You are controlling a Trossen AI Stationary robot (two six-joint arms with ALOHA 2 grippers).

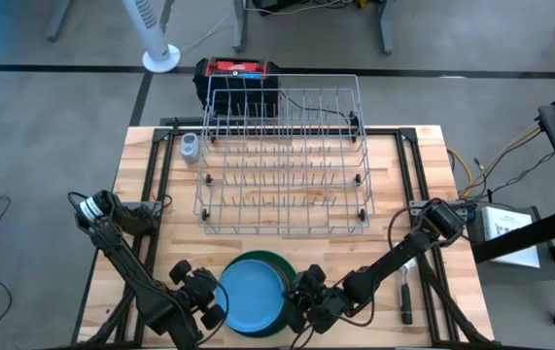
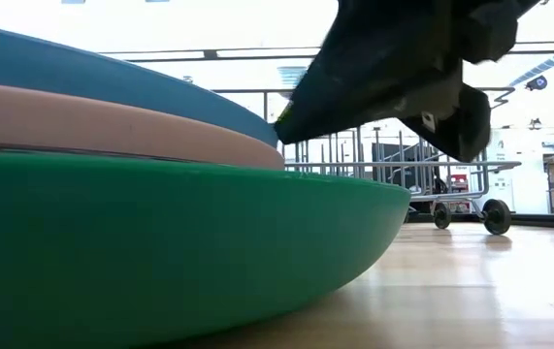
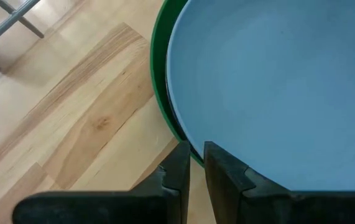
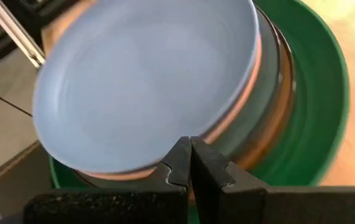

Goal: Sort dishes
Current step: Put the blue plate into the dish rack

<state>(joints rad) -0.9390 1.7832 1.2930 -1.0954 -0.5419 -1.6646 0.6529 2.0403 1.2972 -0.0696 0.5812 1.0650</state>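
A stack of dishes sits at the table's near edge. The light blue plate [image 1: 253,294] is on top, a pale pink plate [image 2: 112,126] is under it, an orange-brown rim [image 4: 278,118] shows lower down, and the larger green plate [image 2: 160,252] is at the bottom on the wood. The blue plate [image 2: 112,78] tilts up toward the table's left. My left gripper [image 1: 217,311] is at the stack's left side, shut on the blue plate's rim. My right gripper [image 1: 294,301] is at the stack's right side, shut, its tips at the blue plate's rim. My left gripper has the blue plate's rim [image 3: 193,148] in the narrow gap between its two fingers. The fingers slant down from the table's left. That side of the plate is raised off the pink plate. My right gripper's shut fingertips [image 4: 191,148] touch the blue plate's rim [image 2: 269,124] where it meets the pink plate. They slant down from the table's right. The plate's right side rests on the pink plate there.
The grey wire rack [image 1: 282,160] fills the table's middle and far part. The black-handled brush [image 1: 405,292] lies near the right edge. A small grey object [image 1: 190,148] stands at the far left, and a black and red box [image 1: 238,78] sits behind the table.
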